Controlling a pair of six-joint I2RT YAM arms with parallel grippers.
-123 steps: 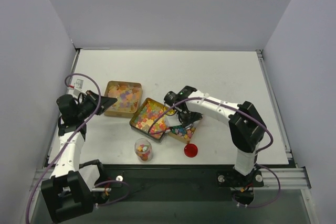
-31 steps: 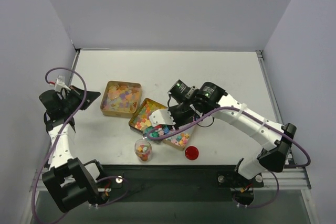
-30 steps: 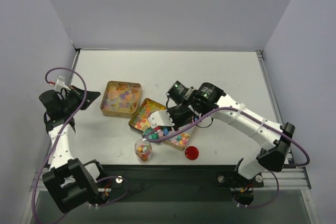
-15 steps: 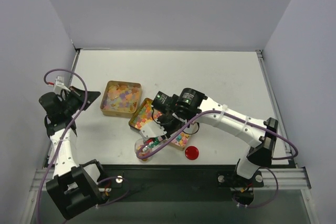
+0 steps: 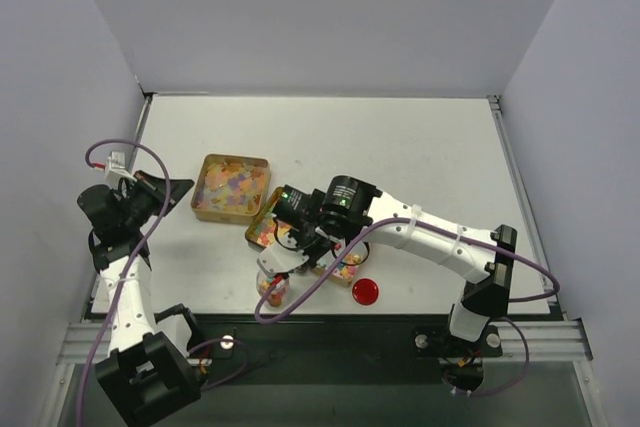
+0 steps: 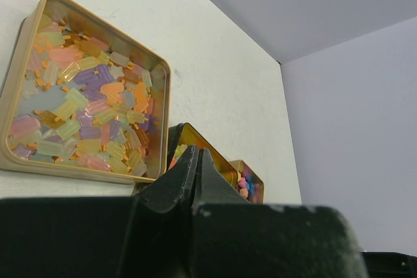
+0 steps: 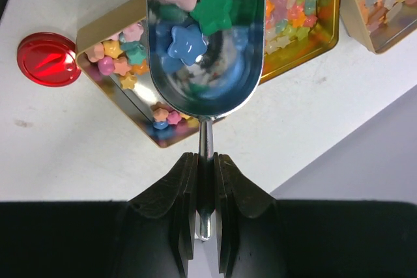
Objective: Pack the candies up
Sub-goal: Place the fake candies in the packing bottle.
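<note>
I am clamping my right gripper on the handle of a shiny metal scoop, its length running up-frame, holding pastel star candies beside the clear jar at lower centre; my far-off left gripper is sitting shut, empty.

Left hand, right hand both closed
</note>
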